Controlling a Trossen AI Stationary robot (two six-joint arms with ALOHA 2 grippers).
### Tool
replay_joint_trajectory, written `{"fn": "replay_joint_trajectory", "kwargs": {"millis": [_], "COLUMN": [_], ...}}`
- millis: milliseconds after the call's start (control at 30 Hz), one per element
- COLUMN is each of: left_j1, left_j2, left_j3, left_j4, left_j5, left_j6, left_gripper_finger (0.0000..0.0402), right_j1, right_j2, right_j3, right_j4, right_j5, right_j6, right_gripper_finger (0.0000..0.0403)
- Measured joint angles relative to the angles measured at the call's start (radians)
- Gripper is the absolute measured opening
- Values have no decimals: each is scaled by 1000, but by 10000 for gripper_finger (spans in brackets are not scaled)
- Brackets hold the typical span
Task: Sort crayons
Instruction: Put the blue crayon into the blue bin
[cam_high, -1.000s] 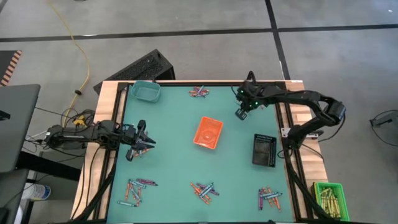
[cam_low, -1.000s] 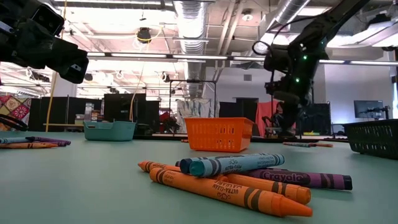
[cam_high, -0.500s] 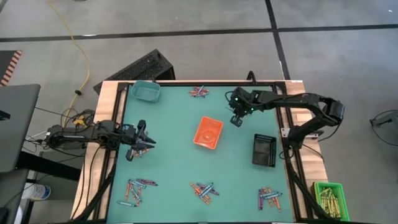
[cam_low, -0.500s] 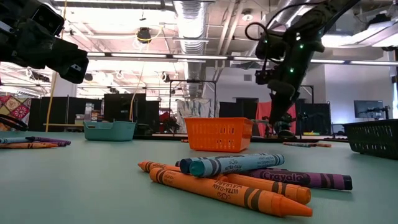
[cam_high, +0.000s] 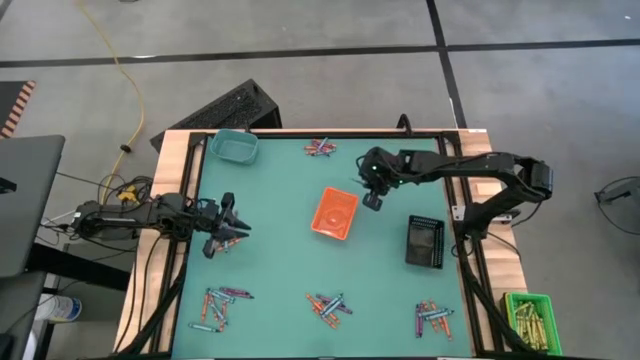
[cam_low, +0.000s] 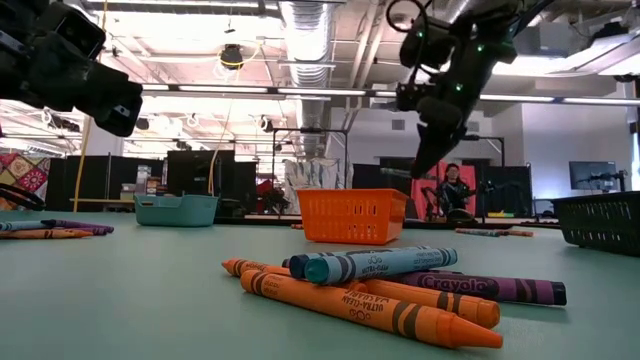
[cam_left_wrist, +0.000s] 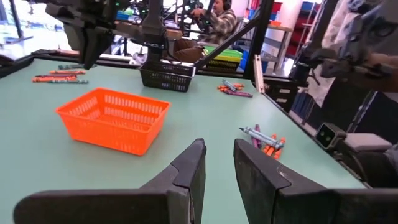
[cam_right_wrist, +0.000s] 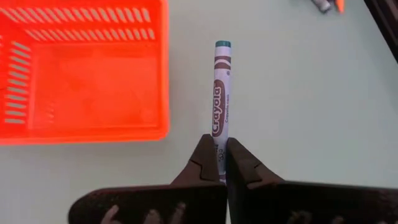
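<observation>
- Right gripper (cam_right_wrist: 217, 163): clamped on 1 blue-grey crayon (cam_right_wrist: 221, 93), above the table beside the orange tray (cam_high: 335, 212).
- Left gripper (cam_left_wrist: 217, 163): fingers slightly apart, empty, at the table's left edge.

One blue-grey crayon (cam_right_wrist: 219, 99) is held off the table, clamped at one end, its teal tip pointing away, beside the orange tray. The other crayons lie flat in small heaps: one (cam_high: 321, 147) at the far edge, three along the near edge (cam_high: 327, 305), one under the left gripper, one under the right arm.
</observation>
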Motion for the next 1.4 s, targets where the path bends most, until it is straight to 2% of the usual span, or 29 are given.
{"fn": "replay_joint_trajectory", "kwargs": {"millis": [100,333,467,667,800,933,1033,1267,1400], "left_j1": [0,0,1,0,0,0,0,0,0], "left_j2": [0,0,0,69,218,433,598,940,1076], "left_j3": [0,-1,-1,0,0,1,45,251,355], "left_j4": [4,50,195,441,588,832,941,1071,1130], "left_j5": [-10,-127,-319,-340,-348,-348,-322,-297,-248], "left_j6": [12,48,134,319,374,409,438,468,481], "left_gripper_finger": [73,73,73,76,104,161,196,208,208], "right_j1": [25,94,152,229,265,293,307,344,361], "right_j2": [0,0,0,0,0,0,0,0,0], "right_j3": [18,64,78,102,131,154,164,180,180], "right_j4": [-1,1,26,161,285,425,511,587,602], "right_j5": [0,-9,-31,-34,-45,-74,-104,-108,-107], "right_j6": [0,-9,-53,-126,-179,-244,-274,-351,-356], "right_gripper_finger": [3,3,3,4,4,4,4,4,4]}}
